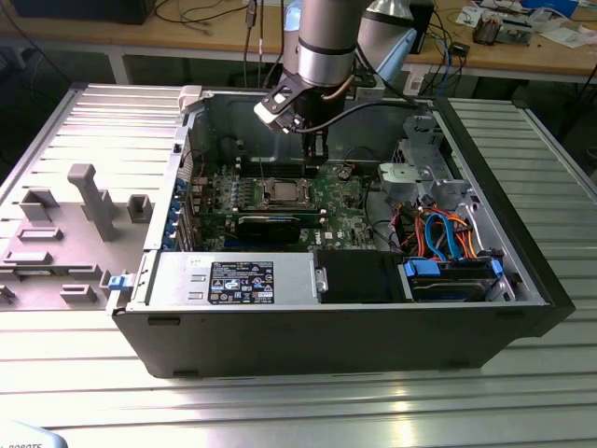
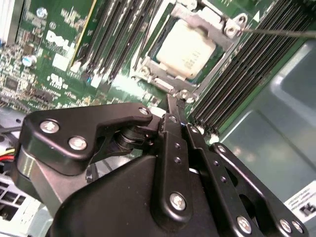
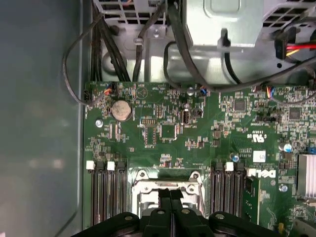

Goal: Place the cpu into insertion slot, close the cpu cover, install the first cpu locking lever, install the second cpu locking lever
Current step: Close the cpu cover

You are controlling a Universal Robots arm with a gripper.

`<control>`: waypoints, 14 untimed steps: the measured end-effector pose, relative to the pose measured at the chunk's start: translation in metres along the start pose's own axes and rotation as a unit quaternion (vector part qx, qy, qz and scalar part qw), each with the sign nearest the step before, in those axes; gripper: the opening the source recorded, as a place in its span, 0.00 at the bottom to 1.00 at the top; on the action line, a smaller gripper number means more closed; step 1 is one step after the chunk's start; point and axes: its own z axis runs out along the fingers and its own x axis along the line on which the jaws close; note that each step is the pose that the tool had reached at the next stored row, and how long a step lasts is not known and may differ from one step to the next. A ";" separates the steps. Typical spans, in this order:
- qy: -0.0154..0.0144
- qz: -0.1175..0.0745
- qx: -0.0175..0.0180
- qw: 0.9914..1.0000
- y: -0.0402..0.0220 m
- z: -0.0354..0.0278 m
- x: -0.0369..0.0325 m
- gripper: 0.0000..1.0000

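Note:
The cpu (image 2: 185, 49) lies grey face up in the insertion slot (image 2: 146, 74) on the green board. The silver cpu cover (image 2: 206, 19) lies flat around it, and the chip shows through its window. A thin lever rod (image 2: 276, 32) runs out from one corner of the cover. My gripper (image 2: 176, 102) is shut with nothing in it, its black fingertips together just above the socket's edge. In the first wrist view the fingers (image 3: 165, 197) hang over the silver frame of the slot (image 3: 143, 178). In the exterior view the gripper (image 1: 314, 170) hangs inside the case, just behind the socket (image 1: 283, 193).
Black memory slots (image 3: 104, 197) flank the socket on both sides. A black graphics card (image 1: 270, 227), the power supply (image 1: 233, 278), a drive cage (image 1: 420, 173) and orange and blue cables (image 1: 448, 233) crowd the case. A grey fixture plate (image 1: 65, 224) lies at the exterior view's left.

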 end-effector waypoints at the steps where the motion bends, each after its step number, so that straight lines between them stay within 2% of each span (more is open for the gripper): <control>1: 0.000 0.000 0.000 1.000 -0.0045 0.0017 0.0001 0.11; 3: 0.000 0.000 0.000 1.000 -0.0142 0.0038 0.0003 0.11; 4: 0.000 0.000 0.000 1.000 -0.0158 0.0043 0.0004 0.11; 11: 0.000 0.000 0.000 1.000 -0.0207 0.0061 0.0005 0.11; 14: 0.000 0.000 0.000 1.000 -0.0208 0.0062 0.0005 0.11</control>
